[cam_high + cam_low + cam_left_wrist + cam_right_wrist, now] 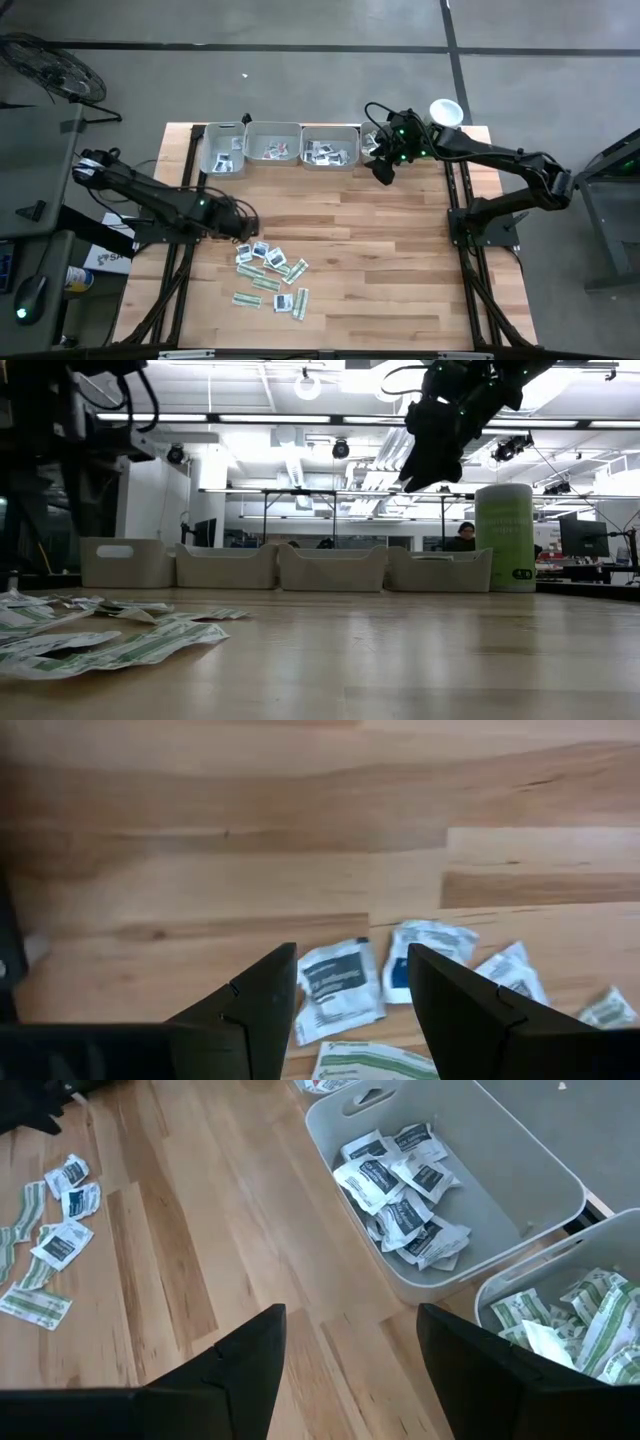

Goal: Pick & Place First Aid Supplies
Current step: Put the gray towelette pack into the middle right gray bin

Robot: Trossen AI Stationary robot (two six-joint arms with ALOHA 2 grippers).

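- Sachets (270, 275) lie loose in a scatter on the wooden bench (380, 260), toward its front left; some are narrow green-and-white strips, others squarish white packets with dark print.
- Left hand (243, 226) hangs just behind that scatter, its two dark fingers (262, 1005) apart and holding nothing; in its wrist view a squarish white sachet (338, 988) lies on the wood between the fingertips, with more packets beside it.
- Right hand (384, 170) is raised above the bench near the back right, fingers (250, 1360) apart and empty; in the low view it hangs high over the row of trays.
- Below and ahead of the right hand sits a grey tray (500, 1200) with a heap of squarish white sachets with dark marks (400, 1190) inside it.
- Just beside it another tray (520, 1285) holds green-and-white strips (580, 1320).
- From above, the grey trays (272, 132) stand side by side along the back edge of the bench, each with some sachets inside.
- A tall pale green tub (505, 538) with a white lid stands upright at the back right corner, next to the last tray.
- Beyond the bench, a person (464, 536) sits far back in the room, only partly seen.
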